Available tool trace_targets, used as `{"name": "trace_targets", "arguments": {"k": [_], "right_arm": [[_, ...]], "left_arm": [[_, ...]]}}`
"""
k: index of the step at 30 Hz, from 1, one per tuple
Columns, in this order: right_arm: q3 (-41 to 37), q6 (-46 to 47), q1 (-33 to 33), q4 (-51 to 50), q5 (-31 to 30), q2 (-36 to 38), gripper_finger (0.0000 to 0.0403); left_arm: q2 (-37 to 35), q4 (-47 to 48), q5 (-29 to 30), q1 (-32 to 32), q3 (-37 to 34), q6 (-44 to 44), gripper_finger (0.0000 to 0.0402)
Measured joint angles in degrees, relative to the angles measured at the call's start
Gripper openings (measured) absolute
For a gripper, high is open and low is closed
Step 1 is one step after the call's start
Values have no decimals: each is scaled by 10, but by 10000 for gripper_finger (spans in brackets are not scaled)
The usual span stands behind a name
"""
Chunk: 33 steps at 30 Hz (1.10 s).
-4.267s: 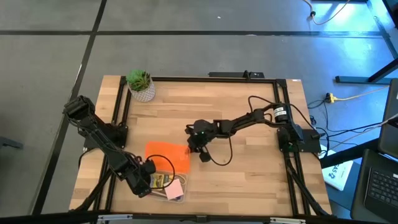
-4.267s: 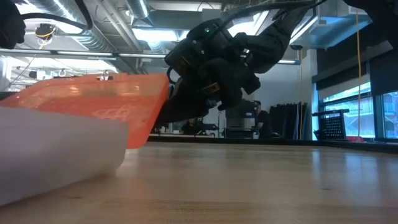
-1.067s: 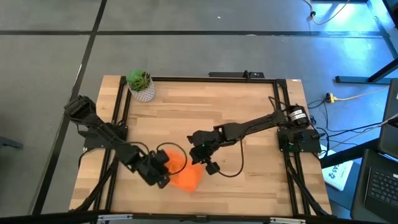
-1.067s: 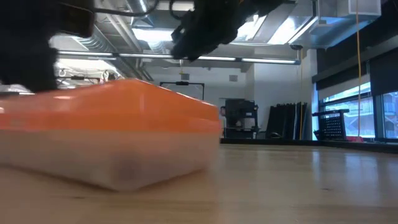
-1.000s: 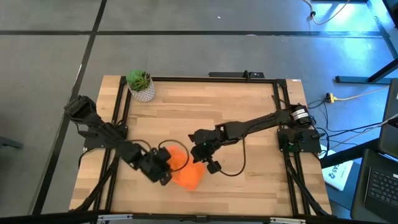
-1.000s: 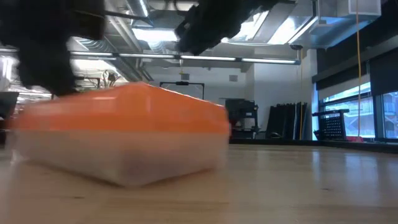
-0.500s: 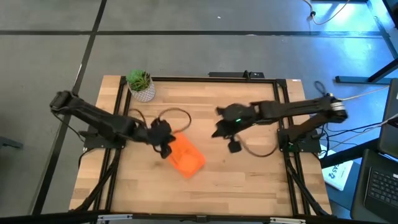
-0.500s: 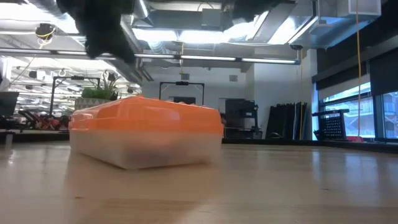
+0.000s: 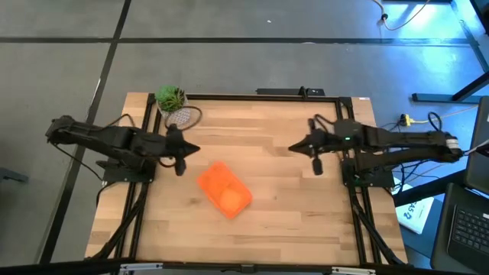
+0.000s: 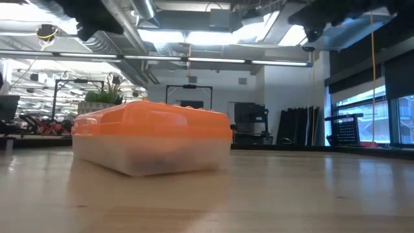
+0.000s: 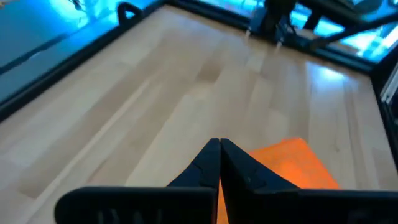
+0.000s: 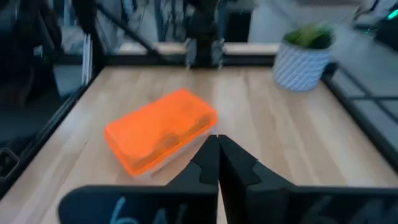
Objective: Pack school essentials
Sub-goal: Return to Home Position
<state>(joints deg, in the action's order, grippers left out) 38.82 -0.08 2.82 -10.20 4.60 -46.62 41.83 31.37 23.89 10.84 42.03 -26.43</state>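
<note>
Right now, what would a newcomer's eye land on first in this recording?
The bright orange-lidded case, shut, lies askew near the middle of the wooden table. The left end effector and right end effector hang on either side of it, both shut and empty. A small potted plant stands at the far left corner.

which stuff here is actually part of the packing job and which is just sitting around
Part of the job:
- clear case with orange lid, closed, lying mid-table
- left gripper and right gripper, both shut, holding nothing, clear of the case

Just lying about:
- potted plant, at the table's back left corner
</note>
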Motion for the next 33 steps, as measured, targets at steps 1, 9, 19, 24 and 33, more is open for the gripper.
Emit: {"name": "trace_targets", "arguments": {"k": [1, 9, 19, 24, 33], "right_arm": [[-14, 7, 5, 6, 0, 24, 1], [-123, 31, 31, 72, 0, 181, 0], [-237, 87, 51, 119, -1, 329, 0], [-259, 77, 56, 119, -8, 386, 0], [-322, 56, 56, 114, -22, 465, 0]], "left_arm": [[-23, 1, 4, -1, -12, -2, 1], [-195, -5, 32, -1, -89, 0, 0], [-388, -28, 36, -1, -164, 17, 0], [-416, -27, 36, -1, -171, 50, 0], [-417, -32, 39, 0, -202, 86, 0]]}}
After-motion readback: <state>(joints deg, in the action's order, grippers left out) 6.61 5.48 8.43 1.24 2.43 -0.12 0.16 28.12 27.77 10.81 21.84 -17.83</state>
